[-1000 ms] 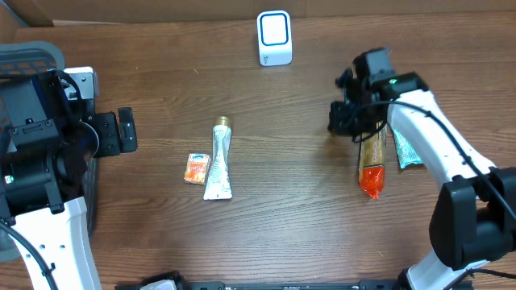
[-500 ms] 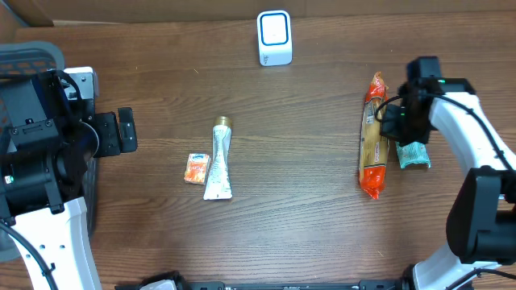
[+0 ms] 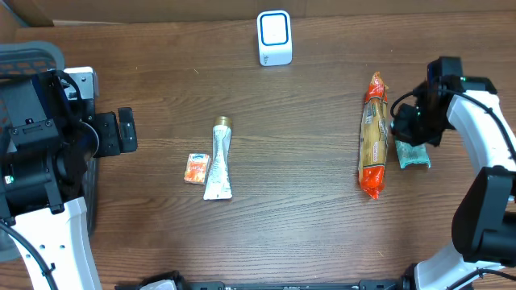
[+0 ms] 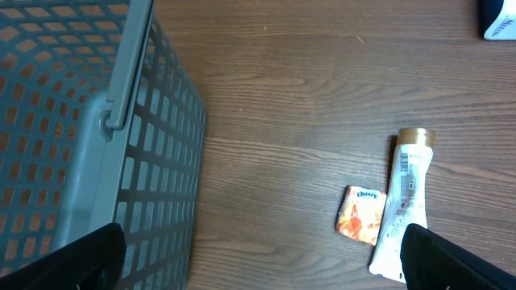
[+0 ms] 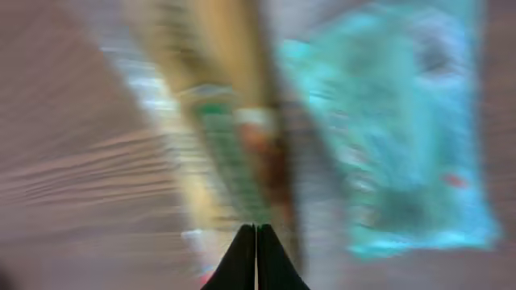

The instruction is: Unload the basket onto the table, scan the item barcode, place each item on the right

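**Overhead view, with both wrist views; positions given from the scanner (image 3: 274,37).**

- **Nearest the robot:** on the dark wooden tabletop (image 3: 306,217), near and slightly left of the scanner, a tube (image 3: 219,165) lies flat. Its gold cap points toward the scanner. A small orange sachet (image 3: 196,168) lies just beside its left edge.
- **Pack:** near and to the right of the scanner, the pack (image 3: 372,135) lies flat and lengthwise, red end nearest the robot. It is well apart from the scanner and nothing holds it. A teal packet (image 3: 413,155) lies just beside its right edge.
- **Right hand:** the right hand (image 3: 407,122) hangs over the far end of the teal packet, close to the right of the pack. Its fingers (image 5: 246,258) are pressed together with nothing between them. The right wrist view is heavily blurred and shows only tan and teal shapes beneath the tips.
- **Left hand:** far to the left of the scanner, the left hand (image 4: 258,266) is spread wide and empty. A grey mesh basket (image 4: 97,121) stands at its left, and the tube and sachet are seen ahead of it.
- **Farthest:** the scanner stands upright near the far edge of the tabletop. It is white, with a blue-rimmed face.
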`<state>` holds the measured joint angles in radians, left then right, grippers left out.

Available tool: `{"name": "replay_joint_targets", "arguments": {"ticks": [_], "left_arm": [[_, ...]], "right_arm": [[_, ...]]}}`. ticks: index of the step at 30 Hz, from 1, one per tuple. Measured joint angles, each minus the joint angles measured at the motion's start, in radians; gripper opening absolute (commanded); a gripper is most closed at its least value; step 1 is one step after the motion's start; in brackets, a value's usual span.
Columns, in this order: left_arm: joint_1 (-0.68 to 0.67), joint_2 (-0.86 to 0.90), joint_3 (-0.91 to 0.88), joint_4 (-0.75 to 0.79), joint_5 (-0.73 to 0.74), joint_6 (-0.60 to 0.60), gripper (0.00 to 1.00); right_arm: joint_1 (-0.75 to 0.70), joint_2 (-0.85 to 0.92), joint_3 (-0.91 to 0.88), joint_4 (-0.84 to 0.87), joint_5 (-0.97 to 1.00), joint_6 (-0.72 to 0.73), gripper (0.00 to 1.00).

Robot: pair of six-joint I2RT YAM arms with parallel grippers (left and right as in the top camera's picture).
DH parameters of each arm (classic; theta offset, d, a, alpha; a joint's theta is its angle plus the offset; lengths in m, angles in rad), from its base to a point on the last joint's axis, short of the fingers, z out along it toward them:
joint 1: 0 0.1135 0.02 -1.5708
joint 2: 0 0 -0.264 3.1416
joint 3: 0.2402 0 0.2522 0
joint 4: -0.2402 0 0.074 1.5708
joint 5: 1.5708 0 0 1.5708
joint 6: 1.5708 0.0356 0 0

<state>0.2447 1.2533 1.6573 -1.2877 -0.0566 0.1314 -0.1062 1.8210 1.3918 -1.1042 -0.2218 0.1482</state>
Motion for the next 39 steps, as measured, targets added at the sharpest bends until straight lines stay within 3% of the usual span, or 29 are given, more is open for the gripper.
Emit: {"name": "replay_joint_targets", "arguments": {"ticks": [7,15,26,34,36,39], "left_arm": [[0.000,0.000,0.000,0.000,0.000,0.000,1.00],[0.000,0.000,0.000,0.000,0.000,0.000,1.00],[0.000,0.000,0.000,0.000,0.000,0.000,1.00],[0.000,0.000,0.000,0.000,0.000,0.000,1.00],[0.000,0.000,0.000,0.000,0.000,0.000,1.00],[0.000,0.000,0.000,0.000,0.000,0.000,1.00]], "right_arm": [[0.108,0.000,0.049,0.056,-0.233,-0.125,0.04],[0.216,-0.002,-0.078,0.153,-0.068,-0.084,0.04],[0.003,-0.002,-0.150,0.181,0.045,0.036,0.04],[-0.011,-0.002,-0.167,0.177,0.054,0.050,0.04],[-0.011,-0.002,-0.166,0.158,0.054,0.050,0.18],[-0.011,-0.002,-0.122,0.061,0.056,0.048,0.26]]}}
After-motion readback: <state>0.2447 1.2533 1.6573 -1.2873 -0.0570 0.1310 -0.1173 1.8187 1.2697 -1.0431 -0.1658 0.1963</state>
